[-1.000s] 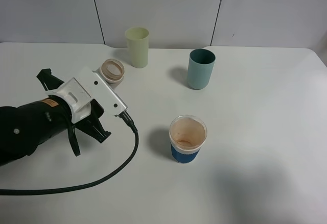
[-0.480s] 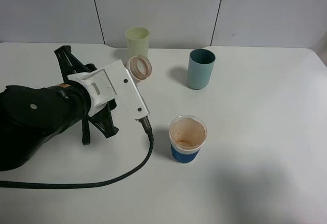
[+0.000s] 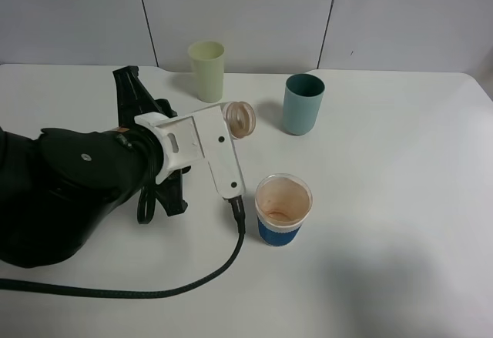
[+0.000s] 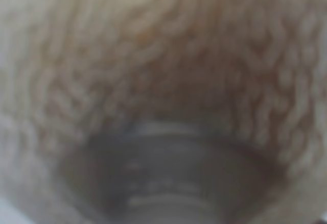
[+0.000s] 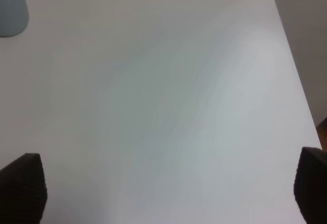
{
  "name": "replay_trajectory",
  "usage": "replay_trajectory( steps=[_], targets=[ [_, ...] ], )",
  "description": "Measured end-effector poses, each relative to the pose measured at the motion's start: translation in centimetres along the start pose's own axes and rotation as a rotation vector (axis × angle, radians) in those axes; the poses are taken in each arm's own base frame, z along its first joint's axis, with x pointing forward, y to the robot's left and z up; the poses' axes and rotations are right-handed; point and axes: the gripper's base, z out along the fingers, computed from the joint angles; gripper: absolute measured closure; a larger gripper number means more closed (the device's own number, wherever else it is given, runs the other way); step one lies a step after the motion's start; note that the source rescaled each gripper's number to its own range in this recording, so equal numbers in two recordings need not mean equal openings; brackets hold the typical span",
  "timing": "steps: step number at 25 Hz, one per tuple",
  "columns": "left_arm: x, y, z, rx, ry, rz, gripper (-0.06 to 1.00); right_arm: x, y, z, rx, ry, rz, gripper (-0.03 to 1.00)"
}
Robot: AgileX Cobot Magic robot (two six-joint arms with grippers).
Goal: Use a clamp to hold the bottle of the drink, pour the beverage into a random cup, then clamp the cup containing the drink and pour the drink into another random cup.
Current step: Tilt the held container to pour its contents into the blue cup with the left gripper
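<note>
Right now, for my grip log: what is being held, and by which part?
The bottle, gripped by its body on the left arm; its neck sticks out.

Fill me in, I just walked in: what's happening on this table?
The left arm holds the bottle tipped on its side, short of the blue-banded cup, which is brown-stained inside. No stream shows yet. The teal tumbler and the pale yellow-green tumbler stand untouched at the back. The right gripper hangs open over the table.
</note>
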Motion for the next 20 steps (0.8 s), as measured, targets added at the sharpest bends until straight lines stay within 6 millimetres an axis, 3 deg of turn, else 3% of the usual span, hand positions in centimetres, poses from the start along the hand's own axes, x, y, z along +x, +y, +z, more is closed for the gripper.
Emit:
replay_trajectory(
  steps=[16, 20],
  targets=[
    [-4.1, -2.8, 0.2, 0.023, -0.025, 0.183, 0.92, 0.0, 0.0, 0.0, 0.0, 0.0, 0.0, 0.07],
    [-4.4, -3.4, 0.5, 0.027, -0.02, 0.239, 0.92, 0.0, 0.0, 0.0, 0.0, 0.0, 0.0, 0.07]
  ],
)
